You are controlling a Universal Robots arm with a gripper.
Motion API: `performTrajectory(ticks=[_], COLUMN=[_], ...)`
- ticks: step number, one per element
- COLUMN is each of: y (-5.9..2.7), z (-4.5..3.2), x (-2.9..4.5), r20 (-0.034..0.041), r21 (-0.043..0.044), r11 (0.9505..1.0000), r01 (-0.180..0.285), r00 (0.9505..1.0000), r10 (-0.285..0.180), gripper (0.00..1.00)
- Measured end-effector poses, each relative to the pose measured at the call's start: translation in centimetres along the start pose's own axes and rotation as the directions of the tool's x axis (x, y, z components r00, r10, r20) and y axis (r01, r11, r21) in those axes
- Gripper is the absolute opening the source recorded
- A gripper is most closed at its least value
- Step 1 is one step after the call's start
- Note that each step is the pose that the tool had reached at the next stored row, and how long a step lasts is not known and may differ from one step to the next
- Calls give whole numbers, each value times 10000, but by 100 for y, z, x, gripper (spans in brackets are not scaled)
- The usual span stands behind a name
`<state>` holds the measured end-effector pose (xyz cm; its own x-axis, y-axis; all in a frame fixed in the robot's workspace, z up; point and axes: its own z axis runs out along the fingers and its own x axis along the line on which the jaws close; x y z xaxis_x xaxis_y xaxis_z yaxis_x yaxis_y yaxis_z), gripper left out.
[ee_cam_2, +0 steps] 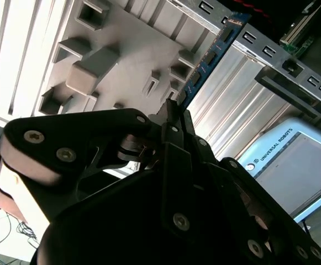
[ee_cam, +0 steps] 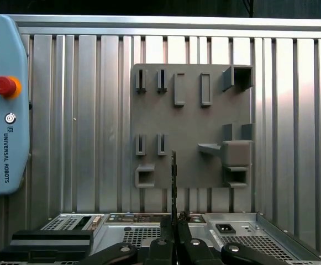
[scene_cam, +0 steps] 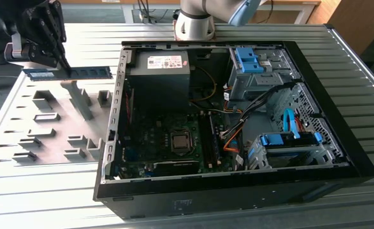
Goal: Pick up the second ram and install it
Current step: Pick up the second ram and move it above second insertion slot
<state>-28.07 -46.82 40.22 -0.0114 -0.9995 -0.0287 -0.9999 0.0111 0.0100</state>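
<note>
Second ram (scene_cam: 88,73) pinched across flat faces by closed gripper (scene_cam: 64,70), held above gray fixture plate (scene_cam: 62,126), 10 o'clock from computer case (scene_cam: 206,202). Judged light, stiff, fragile; firm mid-length hold advised, chips spared.

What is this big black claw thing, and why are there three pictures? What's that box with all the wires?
It is a robot arm. One picture is from a camera standing nearby; two come from cameras riding on the arm's wrist. Its black tool pinches a long thin blue-green memory stick, held in the air near a gray plastic holder plate. Beside it on the ribbed metal table lies an open black computer case with a dark green motherboard inside.
</note>
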Motion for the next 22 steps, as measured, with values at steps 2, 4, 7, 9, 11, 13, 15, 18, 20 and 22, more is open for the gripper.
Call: performTrajectory(ticks=[2,4,7,9,11,13,15,18,20,22], y=[-22,-44,-73,-94,-113,-133,-153,-184,-203,-223], z=[0,-1,-1,-1,-1,-1,-2,-2,-2,-2], x=[0,-1,-1,-1,-1,-2,-2,-2,-2,-3], r20=[0,0,0,0,1,0,0,1,1,0], r21=[0,-1,-1,0,0,0,-1,0,0,0], r11=[10000,10000,10000,10000,10000,10000,10000,10000,10000,10000], r01=[0,0,0,0,0,0,0,0,0,0], r00=[10000,10000,10000,10000,10000,10000,10000,10000,10000,10000], r10=[0,0,0,0,0,0,0,0,0,0], gripper=[14,14,14,14,14,14,14,14,14,14])
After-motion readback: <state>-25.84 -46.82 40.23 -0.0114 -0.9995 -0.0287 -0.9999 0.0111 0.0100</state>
